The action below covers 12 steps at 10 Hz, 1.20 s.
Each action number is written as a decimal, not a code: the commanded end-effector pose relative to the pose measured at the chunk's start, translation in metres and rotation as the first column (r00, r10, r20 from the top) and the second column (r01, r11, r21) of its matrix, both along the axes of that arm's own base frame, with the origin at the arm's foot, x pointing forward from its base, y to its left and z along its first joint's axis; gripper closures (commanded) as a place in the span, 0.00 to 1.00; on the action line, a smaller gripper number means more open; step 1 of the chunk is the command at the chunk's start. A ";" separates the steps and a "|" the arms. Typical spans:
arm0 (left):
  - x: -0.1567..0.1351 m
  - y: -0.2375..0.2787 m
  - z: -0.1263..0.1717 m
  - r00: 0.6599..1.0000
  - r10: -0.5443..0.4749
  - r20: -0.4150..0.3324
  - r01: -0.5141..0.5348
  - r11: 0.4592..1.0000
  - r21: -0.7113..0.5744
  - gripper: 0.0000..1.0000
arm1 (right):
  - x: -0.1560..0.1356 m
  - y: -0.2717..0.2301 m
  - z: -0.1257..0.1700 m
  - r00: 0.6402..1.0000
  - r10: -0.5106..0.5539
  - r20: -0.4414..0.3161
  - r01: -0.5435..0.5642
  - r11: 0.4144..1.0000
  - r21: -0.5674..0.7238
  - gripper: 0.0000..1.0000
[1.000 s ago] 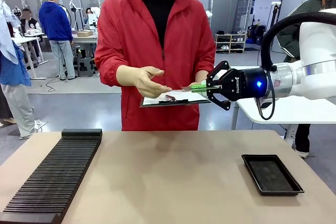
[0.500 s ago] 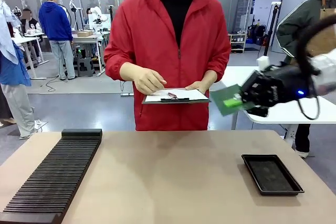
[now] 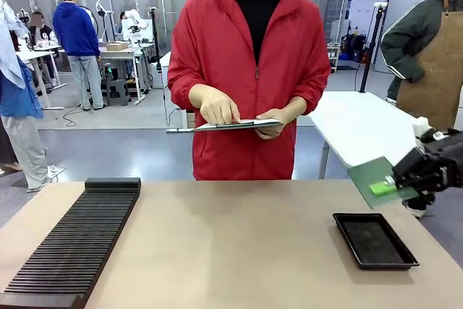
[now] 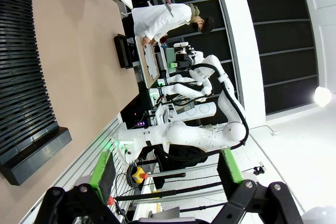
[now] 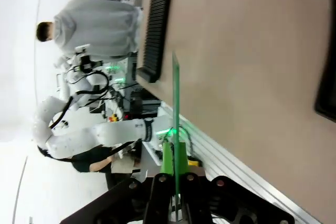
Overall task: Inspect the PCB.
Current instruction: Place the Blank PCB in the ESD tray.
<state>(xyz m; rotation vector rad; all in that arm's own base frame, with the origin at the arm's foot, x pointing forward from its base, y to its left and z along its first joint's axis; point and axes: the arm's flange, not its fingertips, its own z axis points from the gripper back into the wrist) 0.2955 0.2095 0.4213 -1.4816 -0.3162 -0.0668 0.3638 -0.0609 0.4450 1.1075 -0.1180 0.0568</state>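
At right of frame, the right pincer (image 3: 394, 184) clamps the PCB (image 3: 374, 178) by one edge; the thin, stiff, light board looks best held there. The left pincer (image 4: 163, 184) gapes empty.

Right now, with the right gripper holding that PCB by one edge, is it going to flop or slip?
Probably stiff: the PCB runs dead straight out from the right gripper, no sag. Likely light, since a thin pinch at one edge holds it above the black tray. It might pivot if bumped, as most of it overhangs.

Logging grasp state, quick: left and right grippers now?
Left gripper: open, nothing between its fingers.
Right gripper: shut on the PCB, held above the table.
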 end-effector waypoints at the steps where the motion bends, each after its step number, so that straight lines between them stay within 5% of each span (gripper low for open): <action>1: -0.001 0.000 0.005 1.000 0.000 -0.009 0.000 1.000 0.009 0.00 | 0.004 -0.010 -0.020 0.996 -0.061 0.059 0.064 0.996 -0.056 0.98; 9: -0.001 0.000 0.005 1.000 0.000 -0.009 0.000 1.000 0.009 0.00 | 0.003 -0.018 -0.032 0.997 -0.066 0.041 0.070 0.994 -0.087 0.98; 12: -0.001 0.000 0.005 1.000 0.000 -0.009 0.000 1.000 0.009 0.00 | 0.040 -0.012 -0.069 1.000 0.006 0.027 0.000 0.976 -0.218 0.98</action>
